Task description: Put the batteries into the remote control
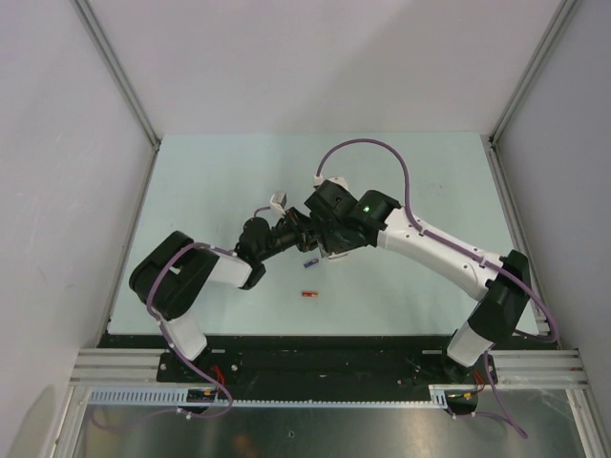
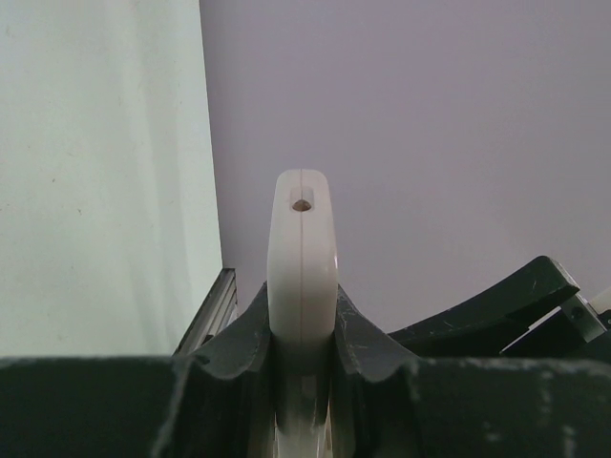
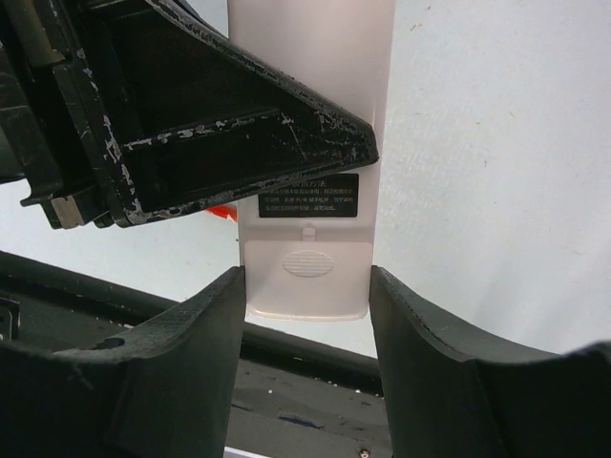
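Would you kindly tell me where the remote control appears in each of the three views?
Top external: hidden at centre, where left pincer and right pincer meet.
Left wrist: remote control centre, edge-on, clamped in the left pincer.
Right wrist: remote control centre, white back showing, gripped by the right pincer.
Shared landmark: the left pincer, in all three.

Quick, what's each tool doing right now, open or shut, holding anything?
Left tool: closed, holding the remote by its broad faces.
Right tool: part open across the width of the same remote's end.
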You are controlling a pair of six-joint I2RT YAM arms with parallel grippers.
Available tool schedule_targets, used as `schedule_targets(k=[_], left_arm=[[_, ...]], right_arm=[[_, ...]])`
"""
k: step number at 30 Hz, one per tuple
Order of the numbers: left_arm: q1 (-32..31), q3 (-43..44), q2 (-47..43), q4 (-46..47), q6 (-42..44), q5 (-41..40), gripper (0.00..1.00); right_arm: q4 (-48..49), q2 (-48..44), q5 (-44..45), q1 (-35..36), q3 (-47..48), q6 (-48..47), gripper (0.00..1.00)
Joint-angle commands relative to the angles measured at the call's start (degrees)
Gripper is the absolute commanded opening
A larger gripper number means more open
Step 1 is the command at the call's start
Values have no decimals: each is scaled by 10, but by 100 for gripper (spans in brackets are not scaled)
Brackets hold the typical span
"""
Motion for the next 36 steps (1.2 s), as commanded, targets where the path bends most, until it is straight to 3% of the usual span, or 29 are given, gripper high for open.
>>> schedule_targets(k=[1,36], left_arm=[[0,37,-6,74,-26,-2,0],[0,34,-8,76,-13,4,0]], right_arm=[[-19,-12,-7,9,-17,9,58],[-11,-24,-2,20,-14,16,65]])
